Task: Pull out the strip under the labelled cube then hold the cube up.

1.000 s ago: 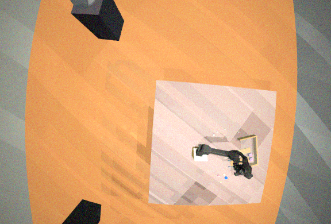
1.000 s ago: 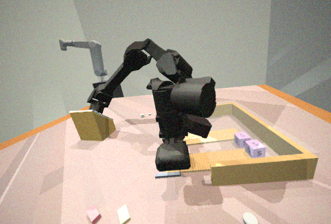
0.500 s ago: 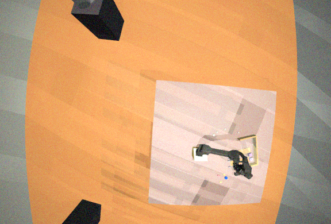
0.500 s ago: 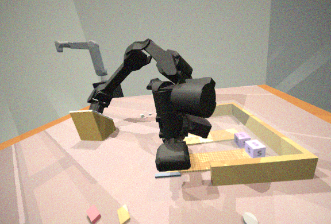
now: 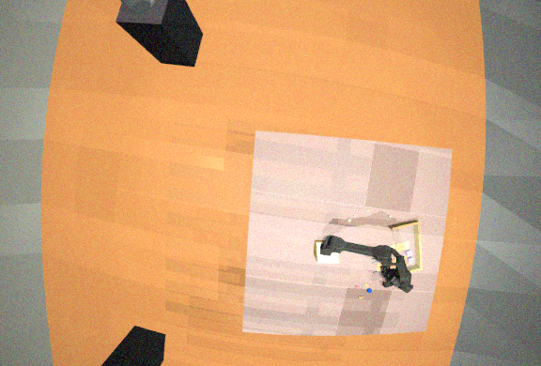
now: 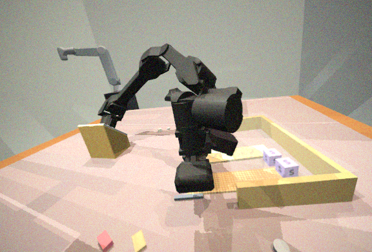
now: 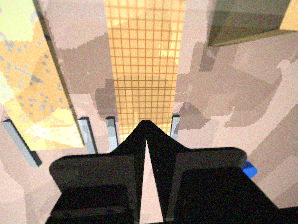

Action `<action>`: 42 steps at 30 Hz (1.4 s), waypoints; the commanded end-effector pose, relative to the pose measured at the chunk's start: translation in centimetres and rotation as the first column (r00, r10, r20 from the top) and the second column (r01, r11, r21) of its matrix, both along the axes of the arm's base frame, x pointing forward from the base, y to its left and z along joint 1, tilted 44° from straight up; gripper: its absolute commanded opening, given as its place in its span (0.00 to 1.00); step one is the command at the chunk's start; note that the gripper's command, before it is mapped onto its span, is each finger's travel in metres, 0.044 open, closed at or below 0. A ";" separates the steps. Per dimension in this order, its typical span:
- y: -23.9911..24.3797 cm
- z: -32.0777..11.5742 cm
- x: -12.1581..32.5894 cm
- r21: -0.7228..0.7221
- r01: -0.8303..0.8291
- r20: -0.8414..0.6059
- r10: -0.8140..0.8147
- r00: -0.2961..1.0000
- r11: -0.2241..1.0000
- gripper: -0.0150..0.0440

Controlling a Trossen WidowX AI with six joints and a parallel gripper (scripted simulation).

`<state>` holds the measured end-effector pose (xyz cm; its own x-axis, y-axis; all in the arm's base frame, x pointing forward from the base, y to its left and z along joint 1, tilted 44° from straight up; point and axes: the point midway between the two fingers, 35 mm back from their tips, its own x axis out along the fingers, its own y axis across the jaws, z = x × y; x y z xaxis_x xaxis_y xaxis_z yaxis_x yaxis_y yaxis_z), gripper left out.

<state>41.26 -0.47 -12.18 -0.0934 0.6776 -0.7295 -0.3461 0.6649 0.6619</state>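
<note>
Pulling the gridded orange strip [image 7: 145,65] straight back along its length, low to the bench [image 6: 81,179], without snagging the speckled yellow strip [image 7: 25,75] at frame left. Pincer [image 7: 146,142] pressed together at the strip's near end, lower centre. Long axis bottom-to-top in the wrist view. Labelled cube [image 6: 287,167] right of centre, exterior view.

table [image 5: 141,158]: orange wood grain, matt | gripper [image 7: 146,131]: black, matt (plastic look) | strip [image 7: 145,60]: gridded, woven-looking orange

The table [image 5: 141,172] is seen from far overhead; the arm [image 6: 194,102] is viewed closely from the side; the checked strip [image 7: 145,60] is viewed downward from the wrist.
</note>
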 end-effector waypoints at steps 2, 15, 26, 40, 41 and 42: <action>0.2 -0.2 0.0 0.004 0.005 -0.004 -0.005 1.000 1.000 0.25; 0.2 -0.3 0.0 0.004 0.005 -0.004 -0.005 1.000 1.000 0.25; 0.3 -0.4 -0.1 0.004 0.005 -0.004 -0.005 1.000 1.000 0.25; -0.2 -0.7 -1.5 0.004 0.005 -0.005 -0.005 1.000 1.000 0.25; -0.2 -0.7 -1.7 0.004 0.005 -0.005 -0.005 1.000 1.000 0.25; -0.3 -0.8 -1.8 0.004 0.005 -0.005 -0.005 1.000 1.000 0.25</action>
<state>40.46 -0.77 -12.53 -0.0753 0.6844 -0.7252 -0.3434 0.6650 0.6632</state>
